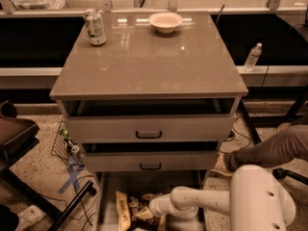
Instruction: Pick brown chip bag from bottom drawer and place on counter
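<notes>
Where the bottom drawer (144, 183) is pulled out at the foot of the cabinet, the brown chip bag (131, 211) is seen lying on its floor, crumpled, its cream edge turned away from the gripper (151, 211). The bag is met by the gripper on the bag's right side, at the dark brown centre, and the two appear to be touching. Whether the gripper is spread or pressed together cannot be told, since its tip is hidden against the bag. Behind the gripper, to its right, the white arm (207, 201) is bent low across the drawer and is joined to a large rounded white housing (262, 198).

Above the gripper, two upper drawers (148, 134) with black handles are stacked, each drawn out a little. Well above these the counter (149, 61) is spread, glossy and grey-brown. At the counter's far end, well apart from the gripper, a drinks can (95, 27) is stood upright on the left and a pale bowl (165, 21) near the middle. Far up and to the right of the gripper, a water bottle (252, 57) is stood on a ledge beyond the cabinet. Nearer on the right, a trousered leg (272, 149) is stretched over the floor.
</notes>
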Action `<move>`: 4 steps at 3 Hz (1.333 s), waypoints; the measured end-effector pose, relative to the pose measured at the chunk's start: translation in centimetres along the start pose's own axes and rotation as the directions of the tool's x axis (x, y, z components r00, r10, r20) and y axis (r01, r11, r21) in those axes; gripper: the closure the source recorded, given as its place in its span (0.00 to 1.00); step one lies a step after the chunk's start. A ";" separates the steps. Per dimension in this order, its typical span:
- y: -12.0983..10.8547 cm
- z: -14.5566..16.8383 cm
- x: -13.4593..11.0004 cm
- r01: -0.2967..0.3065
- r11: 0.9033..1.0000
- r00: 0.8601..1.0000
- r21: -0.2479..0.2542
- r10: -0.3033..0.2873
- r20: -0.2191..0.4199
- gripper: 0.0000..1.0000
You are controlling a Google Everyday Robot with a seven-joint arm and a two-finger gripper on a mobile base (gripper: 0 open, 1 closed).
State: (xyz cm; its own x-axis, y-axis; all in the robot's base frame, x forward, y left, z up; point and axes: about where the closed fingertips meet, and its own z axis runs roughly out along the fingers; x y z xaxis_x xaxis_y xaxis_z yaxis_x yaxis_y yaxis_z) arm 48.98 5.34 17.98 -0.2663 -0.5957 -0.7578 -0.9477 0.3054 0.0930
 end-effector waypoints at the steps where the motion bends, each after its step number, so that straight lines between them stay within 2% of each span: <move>1: 0.1 0.2 -0.1 0.001 1.000 1.000 -0.002 -0.001 0.000 0.67; 2: 0.3 0.3 -0.1 0.000 1.000 1.000 -0.005 0.000 0.001 0.90; 3: 0.4 0.4 -0.1 0.000 1.000 1.000 -0.007 0.000 0.001 1.00; 4: 1.4 -1.4 -2.3 0.037 0.999 0.999 -0.014 -0.036 0.023 1.00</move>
State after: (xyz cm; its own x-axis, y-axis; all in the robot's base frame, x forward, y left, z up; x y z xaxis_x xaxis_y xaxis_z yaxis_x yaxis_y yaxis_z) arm 48.01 6.04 20.74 -0.2277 -0.5888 -0.7755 -0.9591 0.2730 0.0743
